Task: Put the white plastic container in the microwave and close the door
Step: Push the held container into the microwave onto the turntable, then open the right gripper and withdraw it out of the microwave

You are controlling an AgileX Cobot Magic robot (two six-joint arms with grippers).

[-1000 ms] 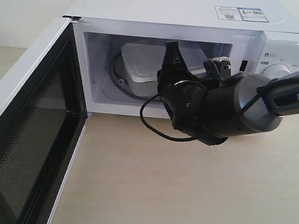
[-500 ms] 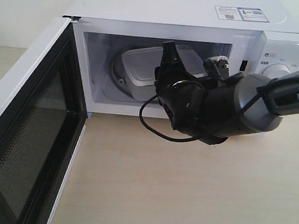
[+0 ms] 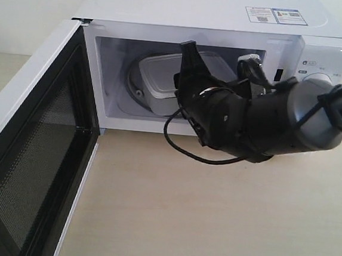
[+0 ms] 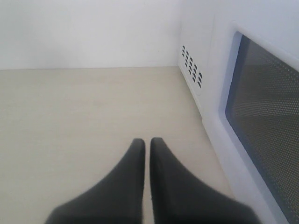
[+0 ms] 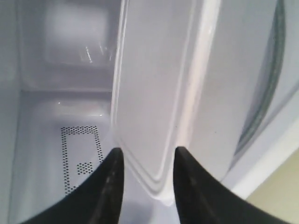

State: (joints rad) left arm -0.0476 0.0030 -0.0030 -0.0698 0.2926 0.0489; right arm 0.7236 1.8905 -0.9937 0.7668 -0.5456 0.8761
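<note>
The white plastic container (image 3: 160, 76) lies inside the microwave (image 3: 217, 12) on the glass turntable (image 3: 135, 95). My right gripper (image 3: 185, 69) reaches into the cavity, turned so that one finger is above the container's near end and one below. Up close, the container's (image 5: 154, 93) rounded corner sits between the open right gripper's (image 5: 145, 153) fingers with a gap on each side. The door (image 3: 31, 152) stands wide open at the left, black mesh inner face showing. My left gripper (image 4: 145, 141) is shut and empty over the table, beside the door's outer window (image 4: 266, 126).
The right arm's black cable (image 3: 181, 147) loops down in front of the cavity opening. The control panel with a knob (image 3: 319, 78) is just right of the arm. The light wooden table (image 3: 198, 226) spreads in front of the oven. Vent holes (image 4: 191, 67) mark the microwave's side.
The right gripper's jaws have widened and let go of the container. The container has dropped from a raised position down onto the turntable. The right arm has shifted slightly.
</note>
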